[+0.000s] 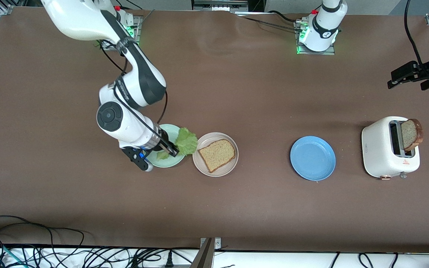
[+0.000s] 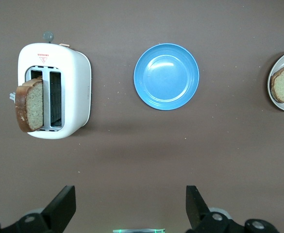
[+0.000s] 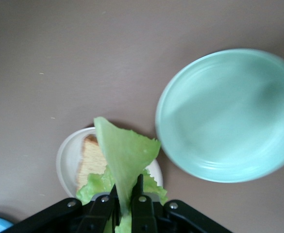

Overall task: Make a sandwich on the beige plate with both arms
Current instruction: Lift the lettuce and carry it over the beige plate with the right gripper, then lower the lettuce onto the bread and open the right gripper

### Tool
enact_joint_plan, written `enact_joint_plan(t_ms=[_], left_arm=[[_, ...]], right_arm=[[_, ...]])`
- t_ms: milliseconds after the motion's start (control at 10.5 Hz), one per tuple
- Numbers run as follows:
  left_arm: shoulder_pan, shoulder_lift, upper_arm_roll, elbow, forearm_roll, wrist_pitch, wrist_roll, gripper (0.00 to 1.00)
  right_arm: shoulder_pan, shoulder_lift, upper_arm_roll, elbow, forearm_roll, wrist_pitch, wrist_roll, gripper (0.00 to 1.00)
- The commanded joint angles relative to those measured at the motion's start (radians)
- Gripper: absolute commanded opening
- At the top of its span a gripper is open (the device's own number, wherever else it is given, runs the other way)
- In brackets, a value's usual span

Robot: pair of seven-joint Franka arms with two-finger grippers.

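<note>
right gripper (image 1: 172, 150) clamped on lettuce (image 1: 187, 141) over green plate (image 1: 162, 160): centre it over bread (image 1: 217, 154) on beige plate (image 1: 233, 163) before release; left gripper (image 2: 131, 206) open, waiting.

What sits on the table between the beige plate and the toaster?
Only the empty blue plate lies between the beige plate and the toaster, with bare table either side, seen in the front view.

No text could be read anywhere. The white toaster (image 1: 390, 147) at the right of the front view carried a small red triangular mark with tiny lettering beneath, too small to make out.
</note>
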Motion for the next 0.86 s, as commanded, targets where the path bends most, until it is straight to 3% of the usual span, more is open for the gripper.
enact_joint_plan(t_ms=[0, 382, 763], left_arm=[[0.006, 0.008, -0.003, 0.016, -0.004, -0.011, 0.002, 1.00], [0.006, 0.009, -0.003, 0.016, -0.004, -0.011, 0.002, 1.00], [0.012, 0.009, 0.000, 0.016, -0.004, -0.011, 0.007, 1.00]], right_arm=[[0.087, 0.081, -0.004, 0.029, 0.028, 0.160, 0.175, 0.00], [0.162, 0.122, -0.010, 0.021, 0.017, 0.192, 0.236, 0.00], [0.170, 0.154, -0.016, 0.015, -0.078, 0.192, 0.233, 0.00]])
